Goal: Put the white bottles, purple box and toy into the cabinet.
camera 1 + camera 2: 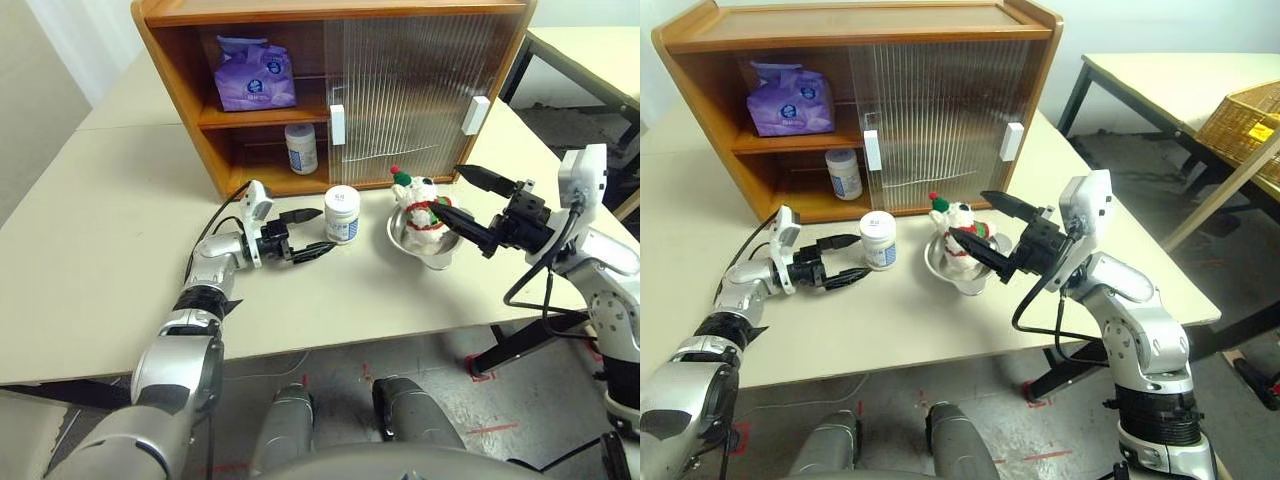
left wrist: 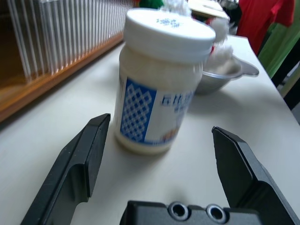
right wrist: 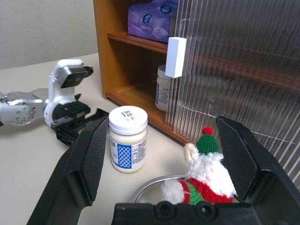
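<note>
From the head views, the cabinet [image 1: 180, 60] stood at the back of the table [image 1: 90, 270] with its left side open; the purple box [image 1: 254, 75] lay on the upper shelf, and one white bottle [image 1: 301, 148] stood on the lower shelf beside the edge of the sliding door [image 1: 420, 95]; a second white bottle [image 1: 342, 214] stood on the table just in front of the cabinet; the toy [image 1: 419, 205] sat in a steel bowl [image 1: 405, 240] to that bottle's right; the left gripper [image 1: 310, 233] lay level near the tabletop, fingers spread wide, tips just short of the table bottle and holding nothing; the right gripper [image 1: 462, 196] hung beside the bowl, likewise spread and empty, one finger close to the toy.

In the left wrist view, the table bottle [image 2: 161, 84] stood upright just beyond the two parted fingers [image 2: 79, 164], untouched; the bowl [image 2: 225, 75] showed behind it.

In the right wrist view, the toy [image 3: 206, 173] sat between the wide-set fingers [image 3: 89, 159] without contact; the table bottle [image 3: 127, 138], the left gripper [image 3: 82, 123], the shelved bottle [image 3: 162, 89] and the purple box [image 3: 150, 18] were visible beyond.
</note>
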